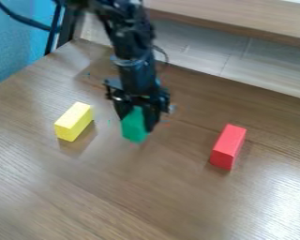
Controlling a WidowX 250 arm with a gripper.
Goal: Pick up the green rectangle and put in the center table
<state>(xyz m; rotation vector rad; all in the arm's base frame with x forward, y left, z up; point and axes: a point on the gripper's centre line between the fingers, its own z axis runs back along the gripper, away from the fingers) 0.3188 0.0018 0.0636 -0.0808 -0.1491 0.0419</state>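
My black gripper (137, 117) hangs down over the wooden table (140, 187) from the top of the view, a little above and left of the middle. It is shut on the green rectangle (134, 125), a block held upright between its two fingers. The block's lower end sticks out below the fingertips. Its upper part is partly hidden by the gripper. Whether its lower end touches the table I cannot tell.
A yellow block (74, 122) lies to the left of the gripper, and a red block (228, 146) lies to the right. Behind the table's back edge runs a pale wooden surface (240, 56), with a blue wall at the upper left.
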